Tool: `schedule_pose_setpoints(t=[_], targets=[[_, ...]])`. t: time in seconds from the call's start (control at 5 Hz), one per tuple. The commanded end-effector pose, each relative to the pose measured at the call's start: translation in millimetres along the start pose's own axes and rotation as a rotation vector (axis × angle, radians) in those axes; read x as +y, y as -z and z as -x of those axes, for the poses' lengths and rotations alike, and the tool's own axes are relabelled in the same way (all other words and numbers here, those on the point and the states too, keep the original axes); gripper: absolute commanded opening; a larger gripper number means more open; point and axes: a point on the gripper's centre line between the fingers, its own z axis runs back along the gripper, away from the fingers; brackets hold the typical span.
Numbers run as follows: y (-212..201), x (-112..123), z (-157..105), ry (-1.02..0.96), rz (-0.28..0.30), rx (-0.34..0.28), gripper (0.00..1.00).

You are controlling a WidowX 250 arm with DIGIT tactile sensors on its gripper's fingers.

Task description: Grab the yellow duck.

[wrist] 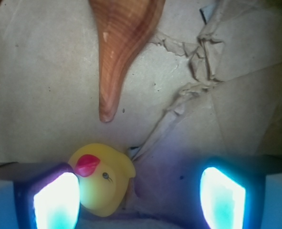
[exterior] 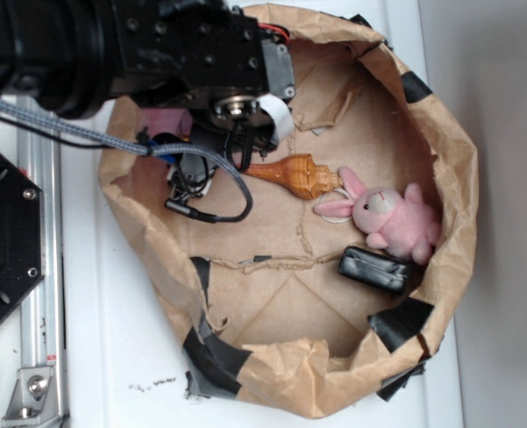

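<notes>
In the exterior view, the black robot arm (exterior: 111,45) hides the small glossy yellow rubber duck (wrist: 102,179) entirely, along with the gripper's fingers and the tip of the long orange-brown spiral seashell (exterior: 299,174). In the wrist view, the seashell's wide end runs off the top edge, and the duck's lower body is hidden.
</notes>
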Motion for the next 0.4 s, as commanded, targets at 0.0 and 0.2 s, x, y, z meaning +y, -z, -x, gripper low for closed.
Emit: schedule_pose_setpoints(t=[0.0,0.2], targets=[[2.2,3.8,1.4,0.004,-0.039,-0.013,1.0],[1.4,3.0,2.8,0.001,-0.051,0.003,1.0]])
